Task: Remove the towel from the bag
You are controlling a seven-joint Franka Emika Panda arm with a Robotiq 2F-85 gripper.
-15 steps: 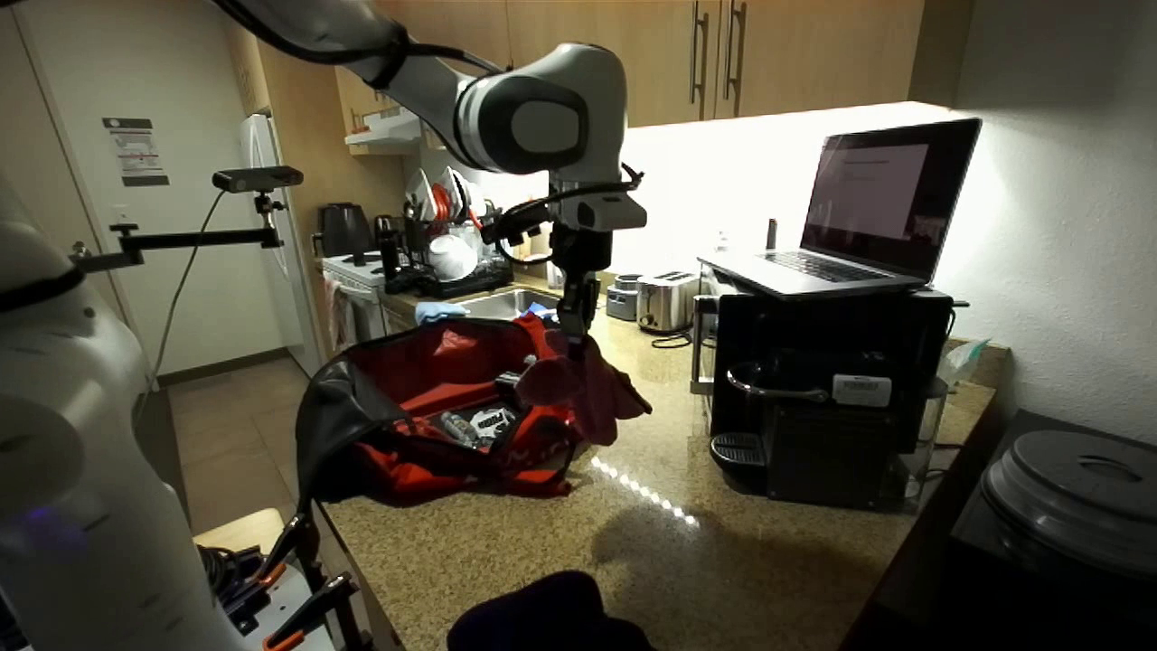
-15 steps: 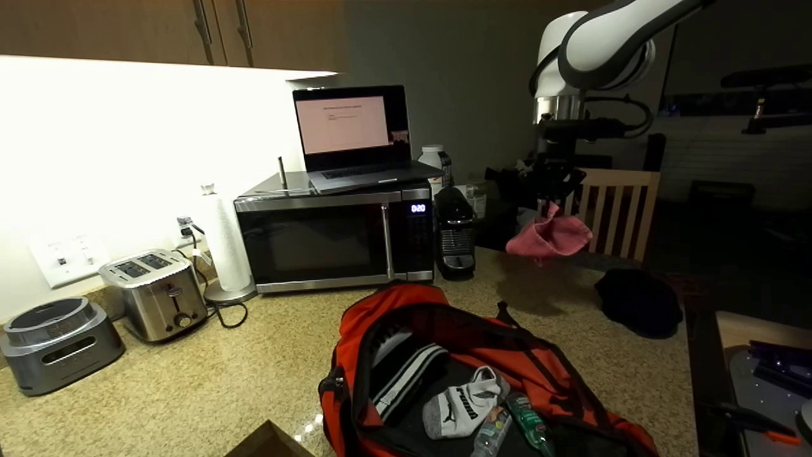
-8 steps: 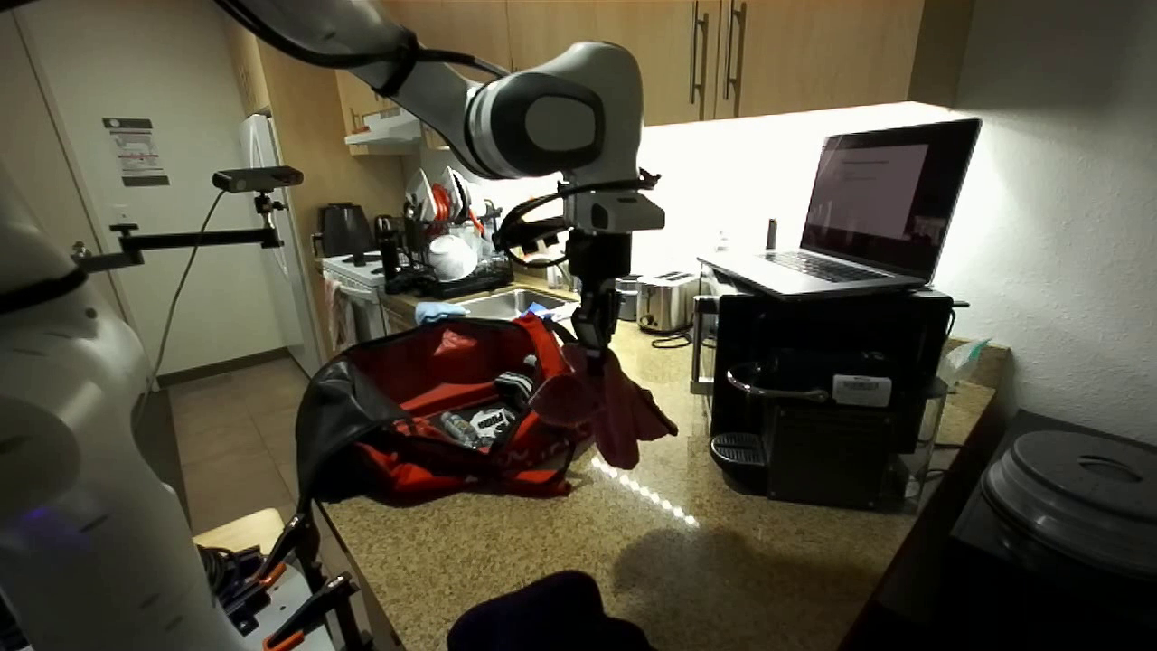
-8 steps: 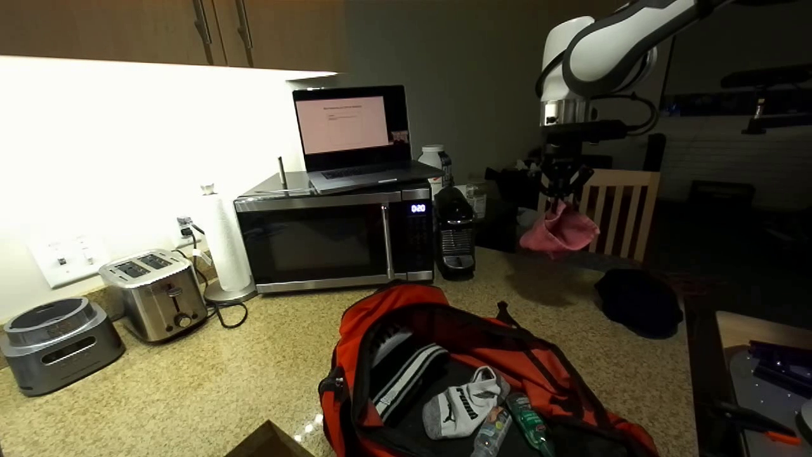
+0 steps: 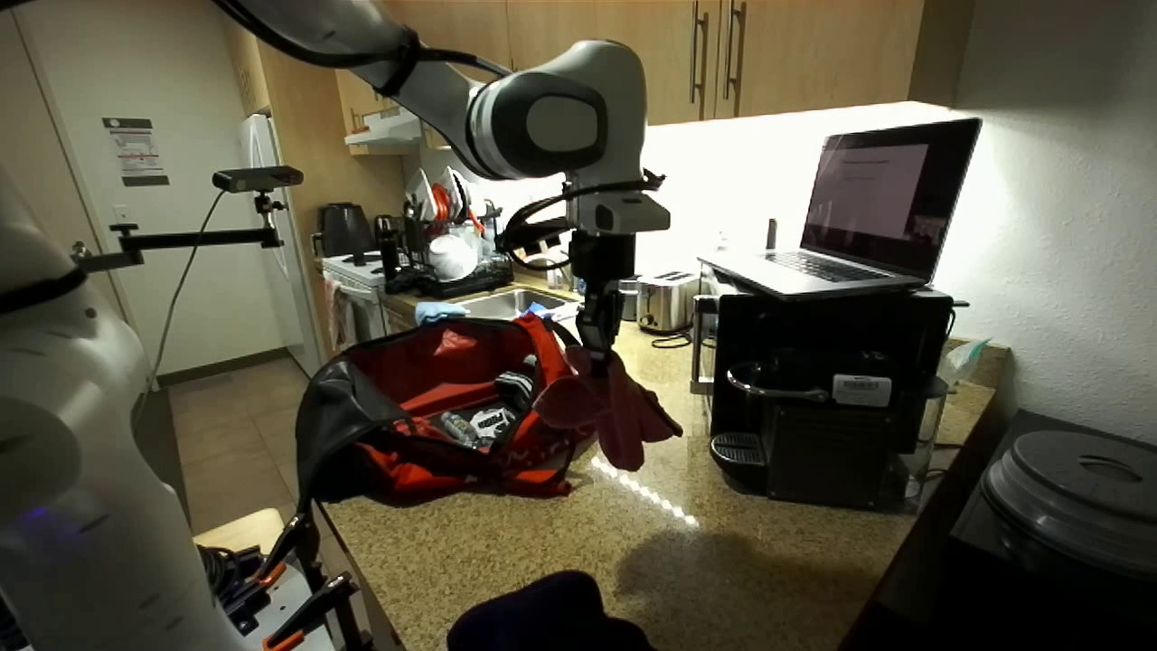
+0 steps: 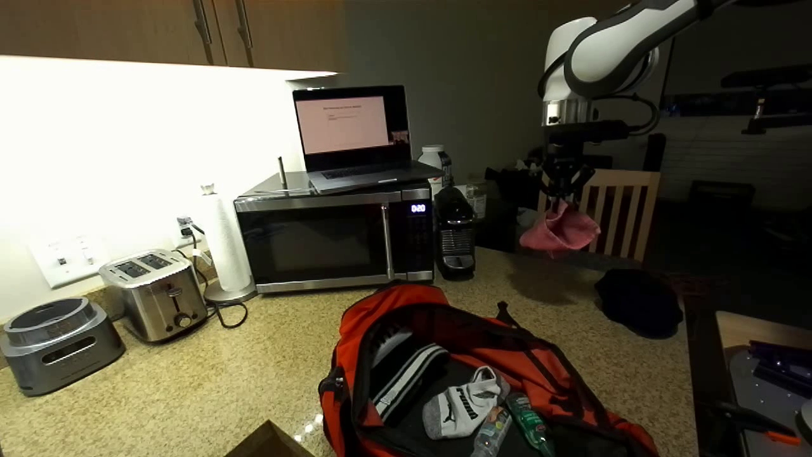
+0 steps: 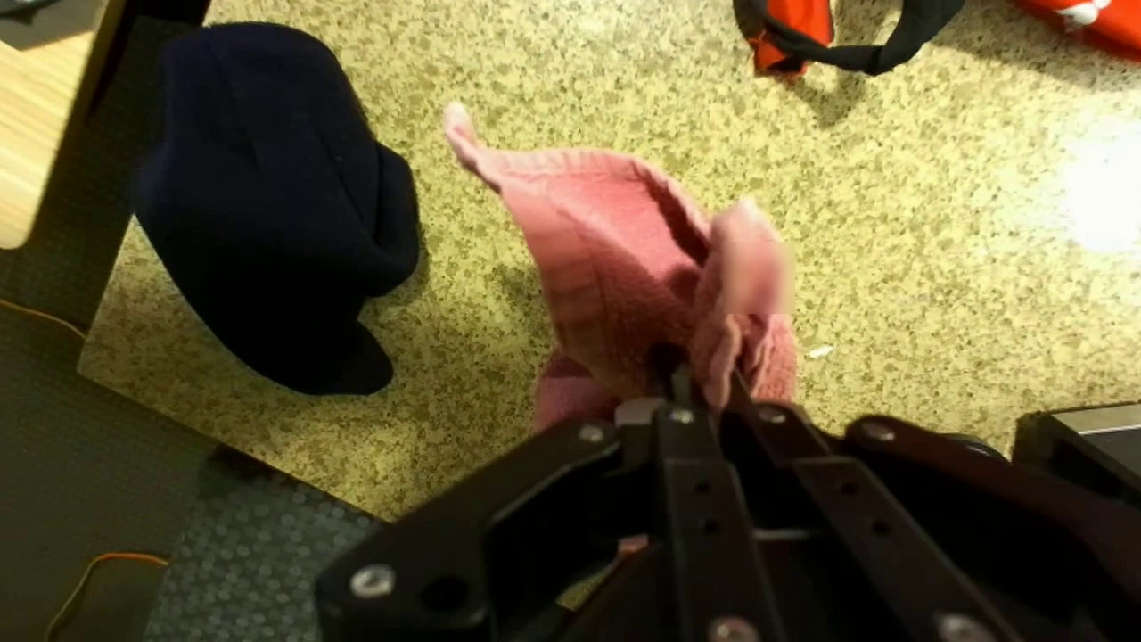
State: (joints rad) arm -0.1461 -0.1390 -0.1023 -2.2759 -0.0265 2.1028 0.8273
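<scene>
A pink towel (image 5: 622, 418) hangs bunched from my gripper (image 5: 599, 363) above the counter. It also shows in an exterior view (image 6: 561, 230) and in the wrist view (image 7: 599, 259). My gripper (image 6: 558, 204) is shut on the towel; in the wrist view the fingertips (image 7: 704, 392) pinch a fold of it. The red and black bag (image 5: 425, 477) lies open on the counter, and the towel is outside it, apart from it in an exterior view (image 6: 539, 363). Only the bag's edge (image 7: 1096, 20) shows in the wrist view.
The bag holds a grey and white sock (image 6: 466, 406), a striped dark cloth (image 6: 406, 374) and small bottles (image 6: 528, 422). A dark cap (image 7: 276, 205) lies near the counter edge. A coffee machine (image 5: 804, 425), microwave (image 6: 330, 241) and laptop (image 5: 868, 212) stand along the wall side.
My gripper and the towel have moved away from the bag, to the right in both exterior views. The motion has nearly stopped in the last half second.
</scene>
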